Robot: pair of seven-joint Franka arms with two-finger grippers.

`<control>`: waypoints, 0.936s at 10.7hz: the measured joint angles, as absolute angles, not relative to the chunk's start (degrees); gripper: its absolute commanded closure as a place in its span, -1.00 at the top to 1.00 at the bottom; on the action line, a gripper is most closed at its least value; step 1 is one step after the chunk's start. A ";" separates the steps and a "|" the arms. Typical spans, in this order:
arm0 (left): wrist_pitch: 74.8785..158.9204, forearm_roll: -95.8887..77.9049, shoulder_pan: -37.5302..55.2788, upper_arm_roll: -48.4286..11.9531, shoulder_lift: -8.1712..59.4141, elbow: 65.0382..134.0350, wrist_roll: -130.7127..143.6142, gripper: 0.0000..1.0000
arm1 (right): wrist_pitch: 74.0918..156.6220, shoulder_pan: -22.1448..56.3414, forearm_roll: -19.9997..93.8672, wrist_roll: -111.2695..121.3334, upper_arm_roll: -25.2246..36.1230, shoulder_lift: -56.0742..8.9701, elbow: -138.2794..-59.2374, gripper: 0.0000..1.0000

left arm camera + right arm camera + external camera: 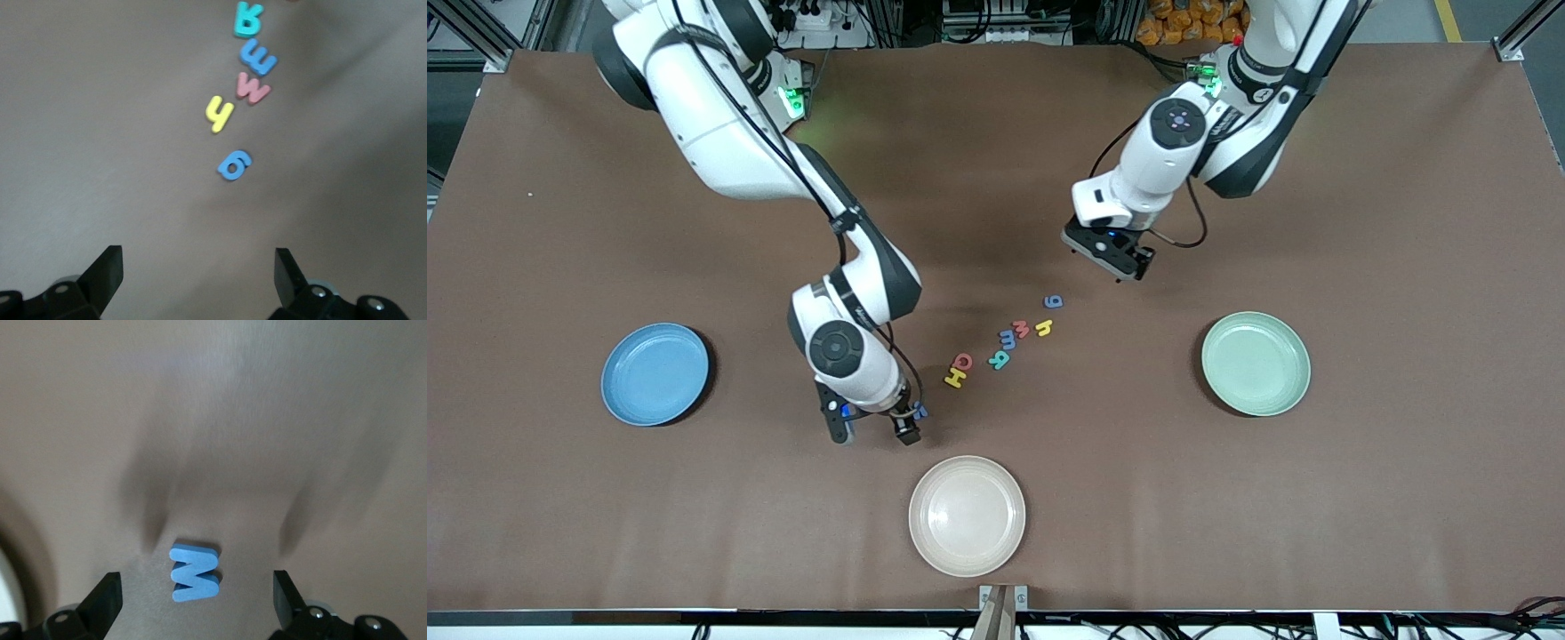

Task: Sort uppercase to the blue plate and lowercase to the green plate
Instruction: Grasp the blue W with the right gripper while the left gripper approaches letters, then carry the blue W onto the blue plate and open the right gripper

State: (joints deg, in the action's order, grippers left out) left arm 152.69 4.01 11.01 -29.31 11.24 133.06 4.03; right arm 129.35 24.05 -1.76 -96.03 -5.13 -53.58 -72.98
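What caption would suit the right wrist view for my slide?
Open right gripper hovers over the dark blue capital M lying flat on the brown table.

The dark blue M (194,573) is seen lying flat on the table, directly under the right gripper (193,603), between its spread fingers and untouched. The yellow H (956,378) and red Q (962,361) are laid just beside it, toward the left gripper (197,273). The teal R (249,19), light blue m (259,57), red m (252,87), yellow h (218,113) and dark blue g (234,164) are strung in a line ending near the open left gripper. The blue plate (655,373) and green plate (1256,363) are set well apart from both grippers, at the table's two ends.
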 measured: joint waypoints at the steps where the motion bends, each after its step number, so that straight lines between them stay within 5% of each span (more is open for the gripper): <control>1: 154.32 6.79 11.10 -29.27 12.71 133.19 4.04 1.00 | 129.53 24.37 -1.76 -96.17 -5.10 -54.74 -72.08 1.00; 4: 157.19 13.60 10.61 -29.04 15.58 133.16 3.99 1.00 | 130.15 24.39 -1.76 -96.17 -4.57 -55.92 -70.97 1.00; 5: 157.82 15.29 10.53 -29.03 16.22 133.13 3.98 1.00 | 130.30 24.38 -1.76 -96.17 -4.39 -56.09 -70.97 0.50; 6: 158.21 16.87 10.53 -29.04 16.87 133.00 3.98 1.00 | 130.37 24.38 -1.76 -96.17 -4.32 -56.13 -70.97 -0.48; 7: 158.44 18.00 10.54 -29.05 17.55 132.64 3.98 1.00 | 130.39 24.39 -1.76 -96.18 -4.29 -56.14 -70.96 -0.99; 10: 158.50 21.46 10.76 -29.13 19.77 130.76 3.97 1.00 | 130.39 24.39 -1.79 -96.16 -4.29 -56.12 -70.39 -1.00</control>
State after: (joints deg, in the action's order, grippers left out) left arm 158.50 21.46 10.76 -29.13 19.77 130.76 3.97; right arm 130.39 24.39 -1.79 -96.16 -4.29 -56.12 -70.39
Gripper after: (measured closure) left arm 0.000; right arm 0.573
